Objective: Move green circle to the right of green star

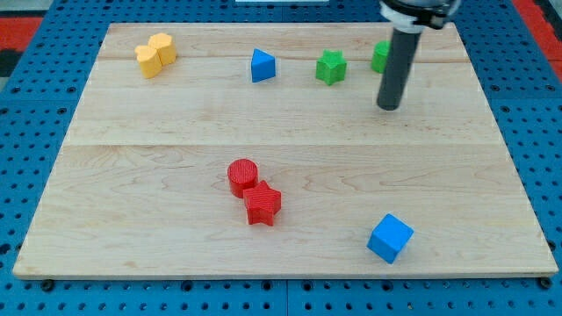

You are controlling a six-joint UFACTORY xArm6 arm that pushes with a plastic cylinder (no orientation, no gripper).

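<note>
Green circle sits right of green star, half-hidden behind my tip.

Yellow block sitting upper left; blue triangle lying top centre. Red cylinder touching red star at lower centre. Blue cube resting lower right on wooden board.

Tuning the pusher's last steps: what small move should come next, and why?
Probably none beyond backing my tip away toward the view's bottom: the green circle block, partly hidden behind the rod, already sits to the right of the green star block, and my tip is just below it.
</note>
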